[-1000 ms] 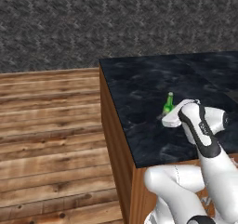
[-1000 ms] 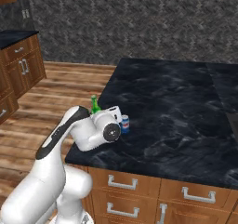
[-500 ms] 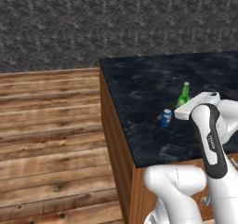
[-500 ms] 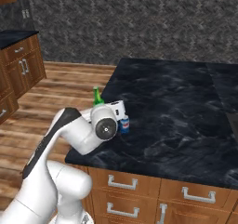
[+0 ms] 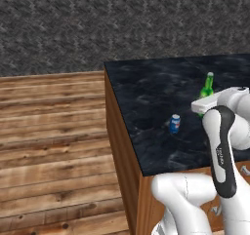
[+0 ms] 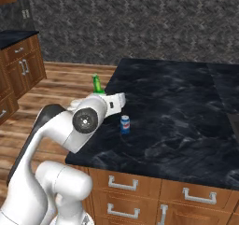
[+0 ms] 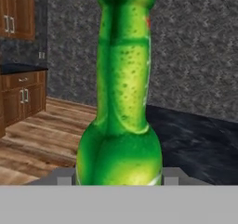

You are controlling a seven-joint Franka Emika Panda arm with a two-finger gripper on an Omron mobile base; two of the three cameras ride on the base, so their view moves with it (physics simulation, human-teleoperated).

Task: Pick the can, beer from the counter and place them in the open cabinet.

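My gripper (image 7: 118,177) is shut on the beer (image 7: 121,102), a green glass bottle held upright by its lower body. Its neck rises above the white hand (image 5: 209,102) in the left base view and shows as the beer (image 6: 97,84) behind the hand in the right base view. The beer (image 5: 208,85) is held over the black counter (image 5: 146,92). The blue can (image 5: 174,124) stands upright on the counter near its front edge, apart from the hand. In the right base view the can (image 6: 125,124) sits just right of the hand. The open cabinet is out of view.
Brown base cabinets with a dark top (image 6: 18,56) stand across the wooden floor (image 5: 53,131) to the left. Drawers with grey handles (image 6: 123,184) run under the counter. A dark stone wall (image 5: 122,24) closes the back. Brown cabinet doors (image 7: 18,9) stand beyond the bottle.
The arm has swung toward the middle of the counter with the beer in its grip. The can, first hidden behind the hand, now stands in plain sight.
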